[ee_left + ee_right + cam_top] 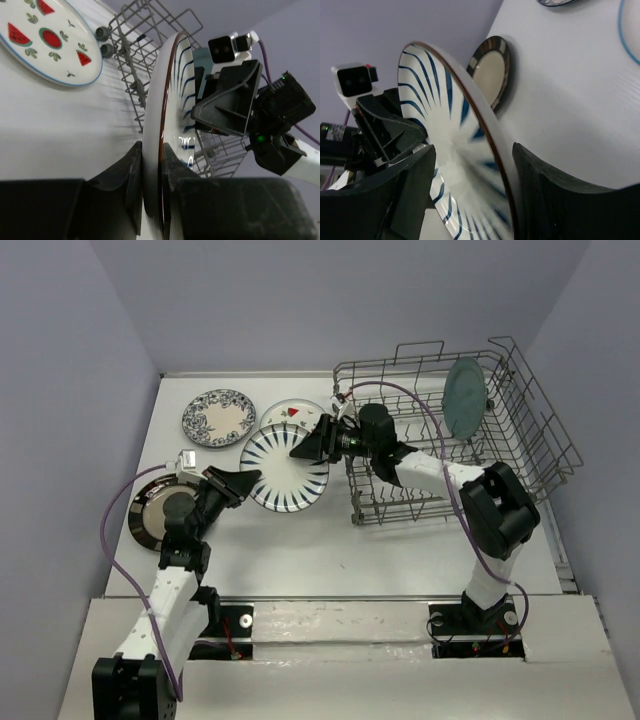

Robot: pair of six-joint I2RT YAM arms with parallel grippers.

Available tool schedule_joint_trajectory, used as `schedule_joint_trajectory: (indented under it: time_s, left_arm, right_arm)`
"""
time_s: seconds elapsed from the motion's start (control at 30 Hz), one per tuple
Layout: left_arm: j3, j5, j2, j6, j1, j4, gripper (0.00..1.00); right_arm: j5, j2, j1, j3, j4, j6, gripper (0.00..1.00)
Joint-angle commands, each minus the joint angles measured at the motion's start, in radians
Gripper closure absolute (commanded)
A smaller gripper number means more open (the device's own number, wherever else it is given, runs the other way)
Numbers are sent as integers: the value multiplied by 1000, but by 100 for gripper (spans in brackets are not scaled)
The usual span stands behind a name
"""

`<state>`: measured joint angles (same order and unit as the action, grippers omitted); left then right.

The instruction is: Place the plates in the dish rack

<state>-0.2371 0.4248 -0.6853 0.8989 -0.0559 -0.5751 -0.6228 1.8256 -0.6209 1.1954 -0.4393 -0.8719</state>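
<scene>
The radial-striped plate is tilted up off the table between my two grippers. My left gripper is shut on its near-left rim; in the left wrist view both fingers press the plate's edge. My right gripper is open at the opposite rim, and its fingers straddle the striped plate with gaps on both sides. The teal-grey plate stands upright in the dish rack. Flat on the table lie the fruit-marked plate, the floral plate and the dark silver-rimmed plate.
The rack fills the right half of the table, its near-left corner clear of my right arm. The dark plate lies beneath my left arm. Walls close in the table on the left and behind.
</scene>
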Motion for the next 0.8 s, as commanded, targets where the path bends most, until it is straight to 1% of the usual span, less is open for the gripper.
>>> schedule_joint_trajectory:
  time_s: [0.0,0.07,0.1,0.17,0.2,0.23,0.27,0.33,0.37,0.4,0.43,0.47,0.5,0.53,0.57,0.6,0.67,0.7,0.73,0.77]
  left_arm:
    - [-139,218,15,86,-27,-259,95]
    - [-171,252,10,92,-33,-266,95]
    - [-180,268,9,95,-33,-267,95]
    - [-206,278,9,91,-38,-252,95]
    - [-217,278,9,77,-39,-229,93]
    - [-228,272,9,57,-42,-203,88]
    - [-252,267,7,7,-44,-145,71]
    - [-281,266,4,-52,-50,-73,50]
    - [-315,267,1,-87,-51,-36,38]
    - [-335,269,-3,-125,-55,50,8]
    - [-353,272,-3,-208,-56,104,1]
    - [-393,269,-5,-254,-59,157,1]
    - [-416,256,-2,-306,-65,287,1]
    - [-435,197,1,-413,-76,357,1]
    - [-456,155,9,-458,-108,410,1]
    - [-458,82,30,-498,-125,491,1]
    - [-443,16,62,-584,-156,541,1]
    - [-408,-45,105,-606,-185,561,1]
    - [-384,-76,127,-626,-200,563,1]
    - [-371,-104,142,-632,-209,572,1]
  right_arm:
    - [-167,-48,-22,7,-171,-12,34]
    - [-215,-45,-22,7,-245,-48,35]
    - [-230,-42,-22,16,-260,-59,44]
    - [-264,-43,-22,21,-312,-99,73]
    - [-264,-48,-22,23,-326,-110,85]
    - [-265,-51,-22,27,-332,-116,93]
    - [-270,-64,-22,47,-328,-118,93]
    - [-272,-83,-22,70,-319,-111,93]
    - [-246,-113,-10,91,-285,-107,93]
    - [-230,-130,-10,107,-256,-73,93]
    - [-216,-147,3,125,-210,-40,93]
    - [-162,-185,3,148,-84,-3,93]
    - [-122,-205,30,191,-15,89,93]
    - [-80,-225,45,210,52,135,93]
    - [2,-244,67,225,147,167,93]
    - [39,-282,126,231,177,203,93]
    - [83,-319,208,224,217,223,93]
    - [133,-334,251,221,264,244,93]
    - [156,-357,333,230,295,266,93]
    - [200,-364,372,242,328,287,93]
